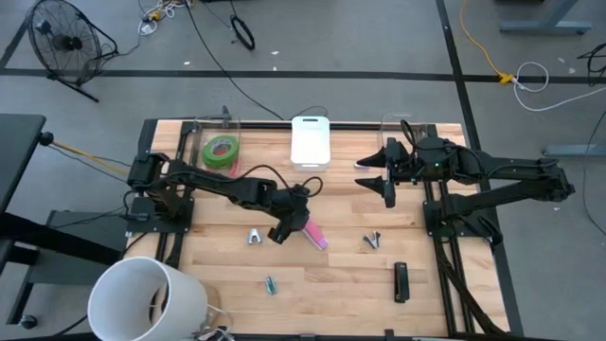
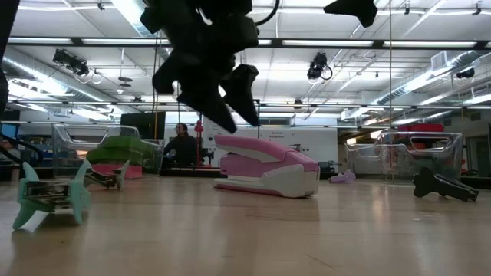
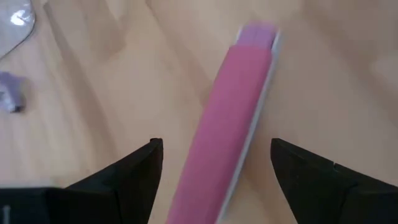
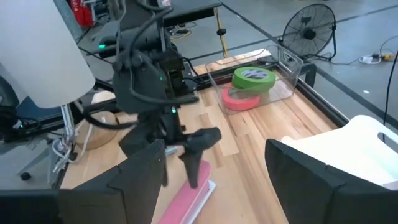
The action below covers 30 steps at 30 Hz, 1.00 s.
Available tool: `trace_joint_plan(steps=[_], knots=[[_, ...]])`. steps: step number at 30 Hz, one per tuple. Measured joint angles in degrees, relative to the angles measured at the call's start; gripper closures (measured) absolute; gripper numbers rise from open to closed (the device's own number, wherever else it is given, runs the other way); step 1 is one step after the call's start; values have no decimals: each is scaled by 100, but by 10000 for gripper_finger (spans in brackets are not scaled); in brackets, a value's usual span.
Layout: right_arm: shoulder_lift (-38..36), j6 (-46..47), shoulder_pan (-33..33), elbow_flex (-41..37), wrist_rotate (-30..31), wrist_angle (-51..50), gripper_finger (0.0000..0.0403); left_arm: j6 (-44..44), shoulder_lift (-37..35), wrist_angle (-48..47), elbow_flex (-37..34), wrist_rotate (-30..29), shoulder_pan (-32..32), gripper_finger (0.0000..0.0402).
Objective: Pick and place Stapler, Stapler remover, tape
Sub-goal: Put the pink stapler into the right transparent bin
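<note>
We found the left hand (image 1: 289, 225) hanging just above the pink stapler (image 1: 315, 235), near the middle of the counter (image 1: 341, 284), its fingers spread and gripping nothing. In the left wrist view the stapler (image 3: 230, 124) ran lengthwise between the two dark fingers (image 3: 134, 174), slightly skewed and nearer one finger than the other. We judged that a straight descent might land one fingertip on the stapler's sloped top, tipping or shoving it across the wood instead of straddling it. A grip taken at one end could also let it swing or slip on the lift.

The right hand (image 1: 387, 176) waited, released, toward the far right corner beside the white tray (image 1: 310, 142). The tape (image 1: 221, 152), green rings over a red-pink one, lay in a clear bin at the far left edge. A black stapler (image 1: 401, 281) sat near the front right, and small staple removers (image 1: 256, 236) lay just beside the left arm; a careless sweep of that arm could knock the nearest one away.
</note>
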Motion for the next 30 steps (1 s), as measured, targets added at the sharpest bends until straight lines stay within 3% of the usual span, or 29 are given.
trace_joint_plan(steps=[3, 8, 17, 22, 30], knots=[[0, 7, 0, 0, -6, -44, 127, 428, -4, -26, 14, -391, 0, 109], [2, 32, 0, 0, -4, -116, 127, 324, -72, -352, 250, -760, 29, 113], [2, 48, 0, 0, 9, -114, 127, 652, -68, -1558, 847, 16, 295, 113], [2, 114, 0, 0, 9, -114, 127, 1362, -68, -1599, 919, 69, 444, 113], [2, 153, 0, 0, 4, -116, 127, 1373, -60, -1869, 920, 504, 577, 113]])
